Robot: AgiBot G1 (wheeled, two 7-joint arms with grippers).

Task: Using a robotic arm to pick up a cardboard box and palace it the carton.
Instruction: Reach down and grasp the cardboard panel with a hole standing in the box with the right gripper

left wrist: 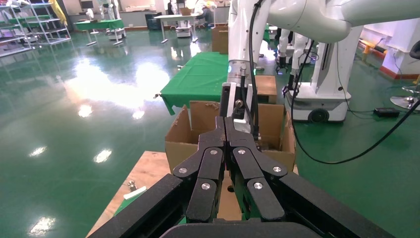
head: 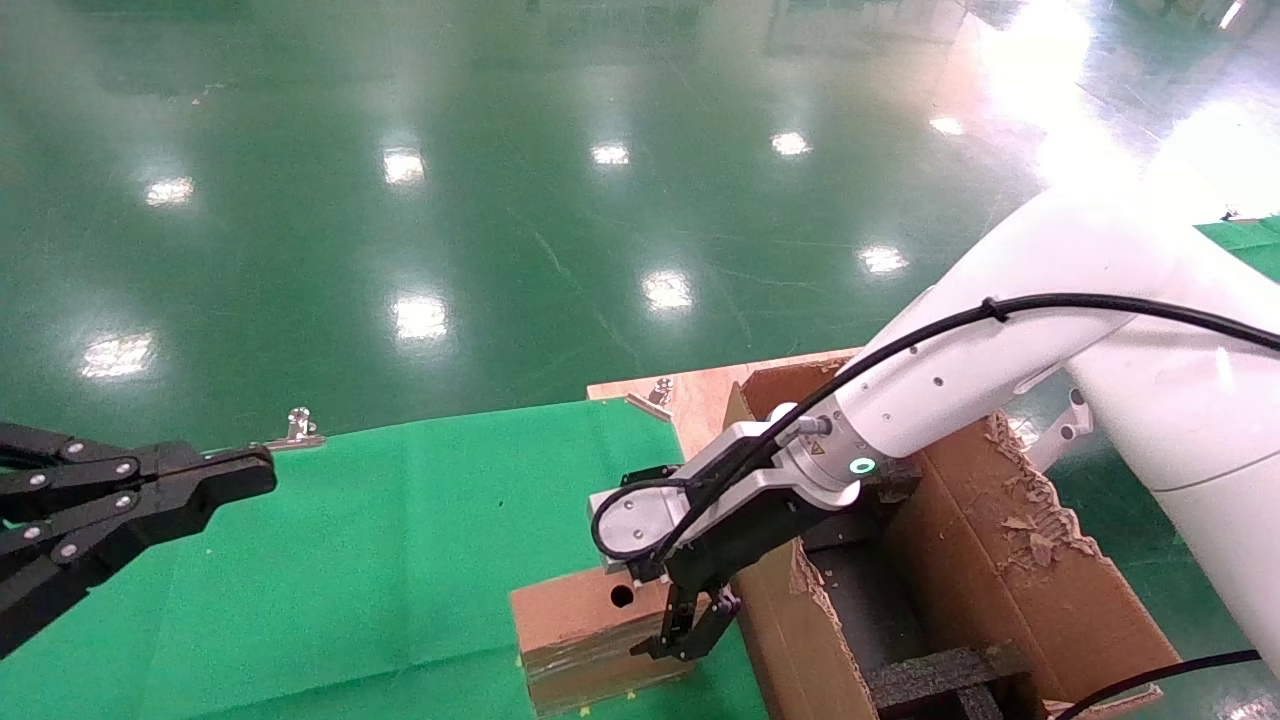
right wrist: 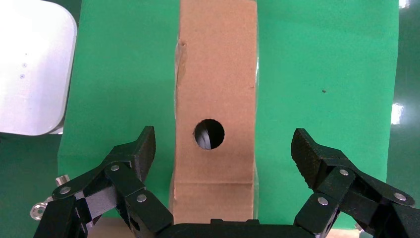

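Green cloth (head: 400, 560) over table; glossy green floor (head: 500, 200).

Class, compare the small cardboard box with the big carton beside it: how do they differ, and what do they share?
The cardboard box is small; the carton is far bigger. The box is closed, with a round hole; the carton stands open, black foam inside. The box's edges are neat; the carton's are torn. Both are brown cardboard. The open right claw straddles the box.
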